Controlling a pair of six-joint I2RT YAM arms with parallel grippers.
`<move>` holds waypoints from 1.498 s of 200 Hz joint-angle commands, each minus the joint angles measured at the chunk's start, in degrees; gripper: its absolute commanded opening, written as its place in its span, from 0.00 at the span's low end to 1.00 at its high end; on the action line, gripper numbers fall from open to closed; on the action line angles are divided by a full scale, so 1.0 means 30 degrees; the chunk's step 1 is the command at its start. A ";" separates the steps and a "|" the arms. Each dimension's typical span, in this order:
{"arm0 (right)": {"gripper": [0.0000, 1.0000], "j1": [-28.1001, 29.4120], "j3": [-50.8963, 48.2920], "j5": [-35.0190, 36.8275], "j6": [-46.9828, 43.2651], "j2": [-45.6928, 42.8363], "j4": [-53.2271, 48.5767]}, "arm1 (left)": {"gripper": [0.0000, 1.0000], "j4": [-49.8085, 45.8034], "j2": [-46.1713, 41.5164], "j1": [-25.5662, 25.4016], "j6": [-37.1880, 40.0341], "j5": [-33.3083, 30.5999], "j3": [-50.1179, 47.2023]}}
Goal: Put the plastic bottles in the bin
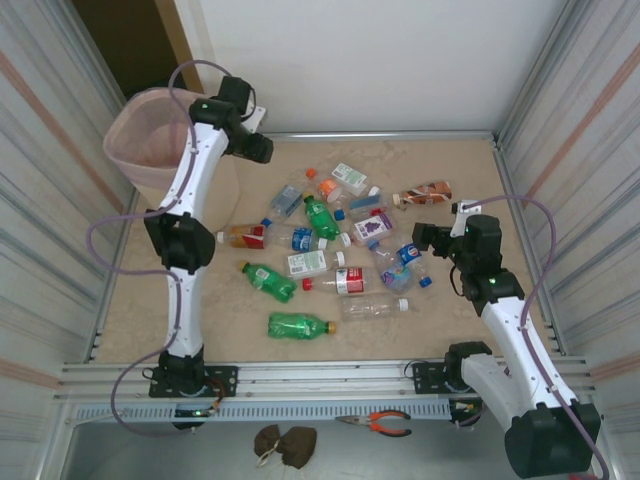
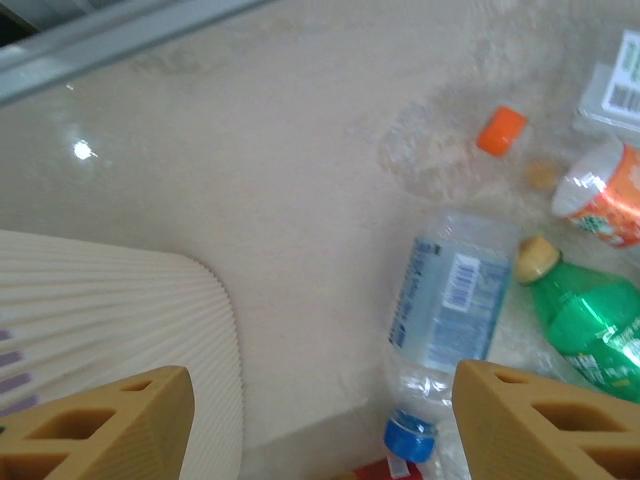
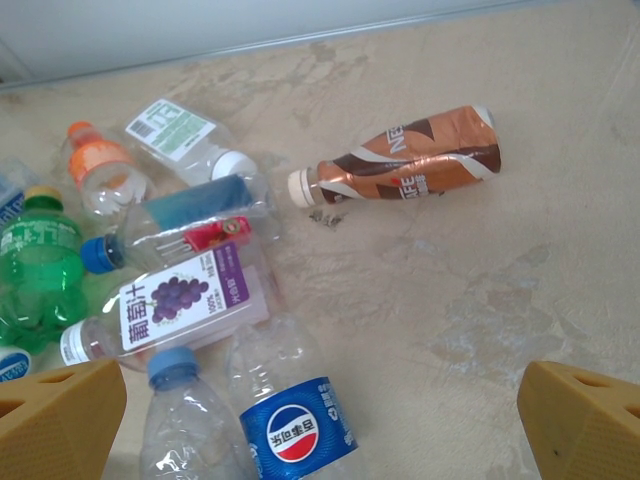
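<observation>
Evidently empty-handed, the left gripper (image 2: pixel 320 388) hung with jaws apart, the bin (image 1: pixel 135 150) just beside one finger and a clear blue-capped bottle (image 2: pixel 440 310) under the other. The right gripper (image 3: pixel 320 400), spread wide, hovered over the plastic bottles (image 1: pixel 330 250) littering the counter (image 3: pixel 480 280), seemingly to choose one.

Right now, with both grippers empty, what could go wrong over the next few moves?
1. The right gripper is open above a tight cluster. Closing on the Pepsi bottle may also catch the blue-capped clear bottle touching it, or shove the grape-juice bottle.
2. The left gripper is open close beside the bin. A careless swing toward the bottles could nudge or tip the bin.
</observation>
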 commanded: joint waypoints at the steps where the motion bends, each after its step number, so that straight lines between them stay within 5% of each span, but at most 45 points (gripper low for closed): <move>1: 0.99 0.0104 0.0843 0.0067 -0.0350 -0.0162 -0.0389 | 0.69 0.0650 -0.0483 0.0799 -0.0286 0.0193 0.0613; 52: 0.99 0.0176 0.0829 0.0114 -0.0321 -0.0281 -0.0538 | 0.67 0.0419 -0.2233 0.0217 -0.1055 0.3279 -0.1701; 83: 0.99 0.0278 0.0659 0.0145 -0.0260 -0.0455 -0.0510 | 0.67 0.0889 -0.4792 -0.0549 -0.3678 0.3024 -0.5121; 128: 0.99 0.0395 0.0530 -0.0062 -0.0189 -0.0369 -0.0290 | 0.69 0.6087 -0.9717 -0.1028 -1.2707 0.3362 -1.3320; 198: 0.99 0.0454 0.0227 -0.0342 -0.0057 -0.0399 -0.0045 | 0.66 1.1634 -1.4728 -0.1961 -2.7164 -0.0265 -2.4269; 260: 0.99 0.0454 0.0212 -0.0276 -0.0057 -0.0368 -0.0085 | 0.67 1.3702 -1.4453 -0.1887 -3.3406 -0.1015 -2.7961; 299: 0.99 0.0454 0.0258 -0.0235 -0.0100 -0.0310 -0.0055 | 0.78 1.3936 -1.3355 -0.1831 -3.5038 -0.1139 -2.7829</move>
